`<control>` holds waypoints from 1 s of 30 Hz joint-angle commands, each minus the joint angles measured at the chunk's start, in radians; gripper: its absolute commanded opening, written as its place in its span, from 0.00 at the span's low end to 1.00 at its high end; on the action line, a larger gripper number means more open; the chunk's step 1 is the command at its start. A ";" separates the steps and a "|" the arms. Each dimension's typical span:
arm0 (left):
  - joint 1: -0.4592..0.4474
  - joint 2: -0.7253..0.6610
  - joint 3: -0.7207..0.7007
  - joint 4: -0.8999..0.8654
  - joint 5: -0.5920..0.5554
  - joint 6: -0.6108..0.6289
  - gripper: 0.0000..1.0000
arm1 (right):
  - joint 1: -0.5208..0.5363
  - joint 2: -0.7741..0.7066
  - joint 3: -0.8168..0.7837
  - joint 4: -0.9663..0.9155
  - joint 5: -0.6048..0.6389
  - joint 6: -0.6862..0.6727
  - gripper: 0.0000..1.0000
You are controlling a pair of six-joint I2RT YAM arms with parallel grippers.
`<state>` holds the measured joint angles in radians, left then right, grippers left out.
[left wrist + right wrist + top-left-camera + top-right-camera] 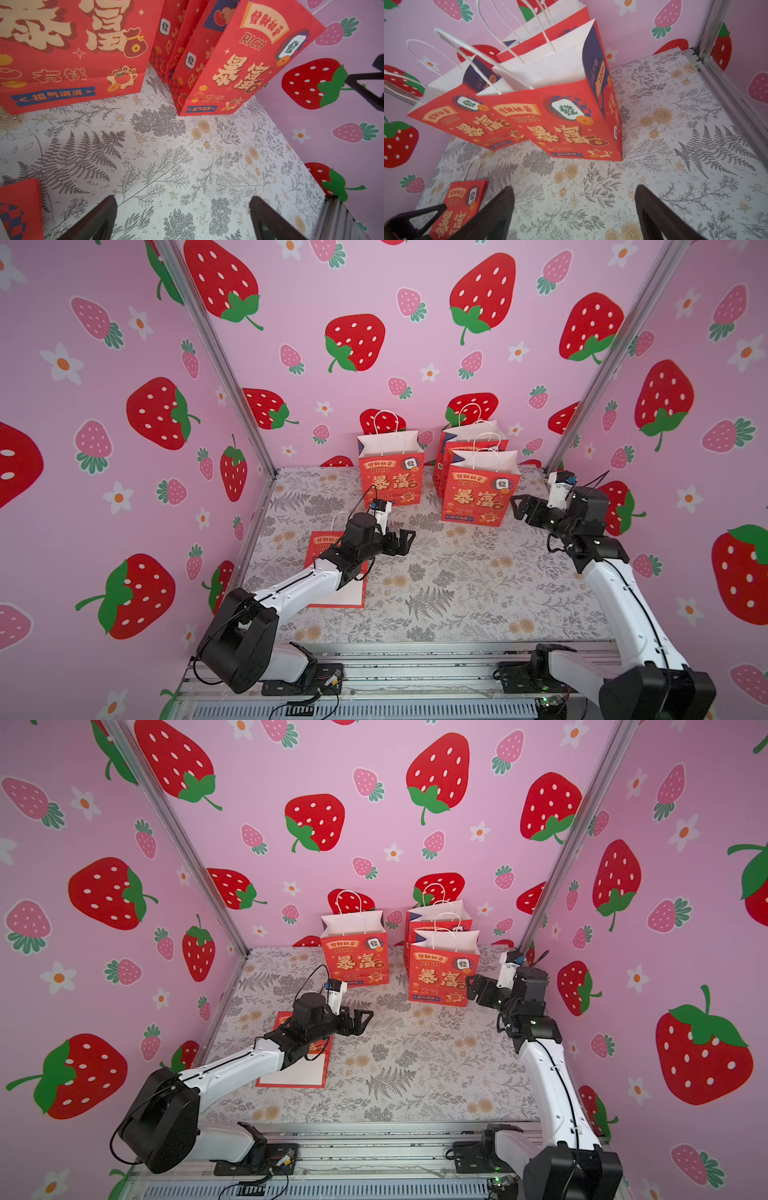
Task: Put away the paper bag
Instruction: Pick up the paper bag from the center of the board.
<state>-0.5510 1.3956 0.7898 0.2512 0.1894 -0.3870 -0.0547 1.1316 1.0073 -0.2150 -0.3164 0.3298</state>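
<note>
- Right tool (516,508), jaws apart, hovers beside the upright red printed paper bag (478,493) on the floral worktop (457,580); left tool (407,542) gapes empty.
- Good practice: pinch the near side wall squarely, gently, avoiding creases.

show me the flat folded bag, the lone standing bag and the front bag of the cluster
flat folded bag (349,596): a top view, its white panel
lone standing bag (390,483): a top view, red front face
front bag of the cluster (480,495): a top view, red front face
</note>
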 commanded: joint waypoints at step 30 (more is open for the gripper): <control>-0.008 -0.037 0.016 -0.001 -0.045 0.042 0.99 | -0.076 0.390 0.204 0.394 -0.378 -0.014 0.83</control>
<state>-0.5545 1.3808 0.7898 0.2504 0.1562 -0.3622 -0.1253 1.5116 1.1671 0.1394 -0.5911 0.3077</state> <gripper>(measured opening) 0.994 0.832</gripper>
